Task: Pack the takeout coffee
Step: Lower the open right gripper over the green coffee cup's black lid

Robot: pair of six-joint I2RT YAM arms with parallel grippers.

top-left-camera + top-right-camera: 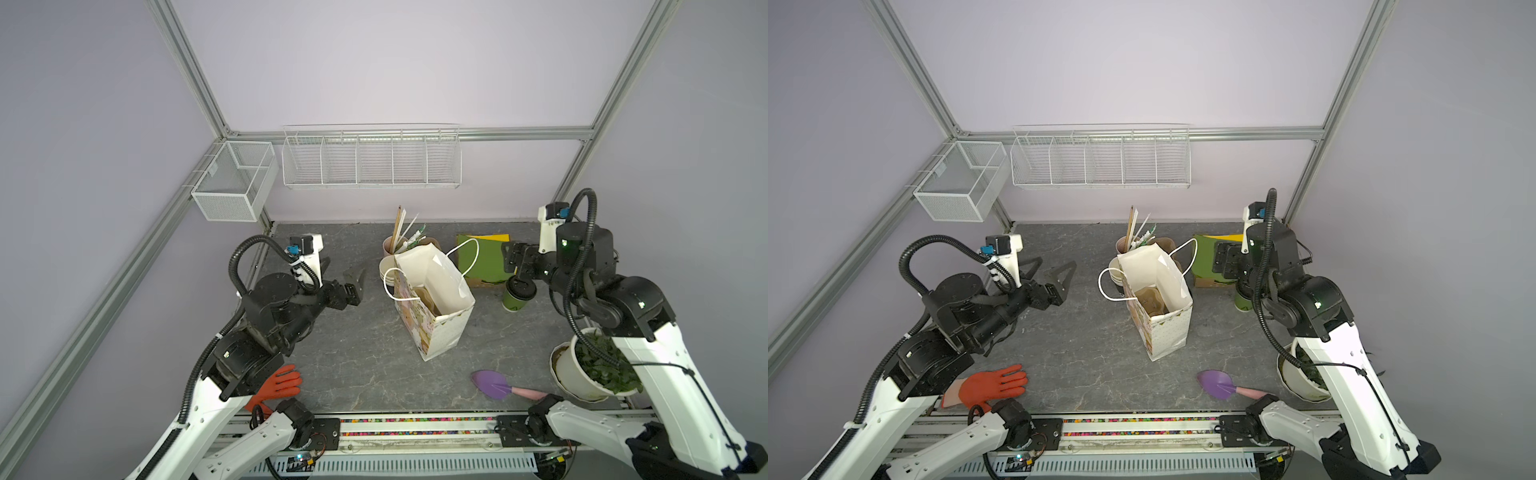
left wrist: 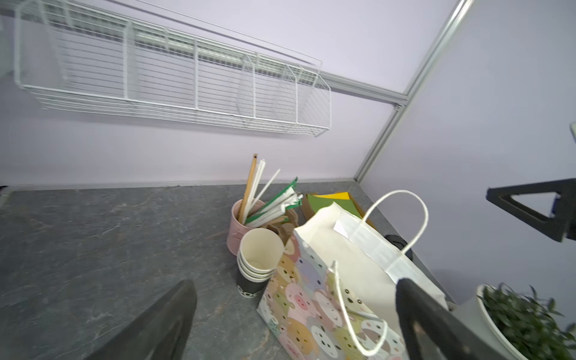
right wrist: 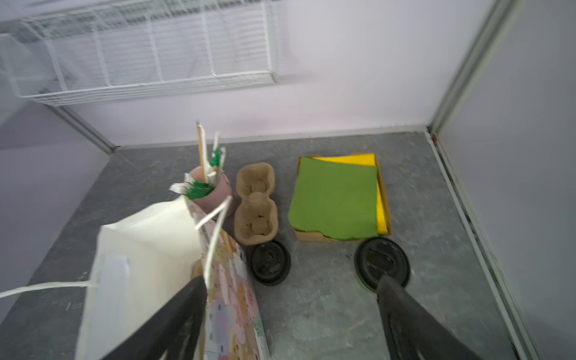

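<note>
Both claws are wide and empty. My left claw (image 1: 1057,262) hangs well left of the bag (image 1: 451,332). My right claw (image 3: 290,290) is over the coffee (image 1: 514,305), which stands upright just right of the bag.

The cup sits well below the fingers, not between the two, so I judge that closing now would catch only air. The bag handle on the coffee's side arches above the rim and could snag the cup, and nothing steadies the bag.

Count:
- one coffee
- one bag
- one loose lid (image 3: 270,263)
- one straw cup (image 2: 244,230)
- one cup stack (image 2: 258,265)
- one carrier (image 3: 255,202) behind the bag, and seemingly a second inside it
</note>
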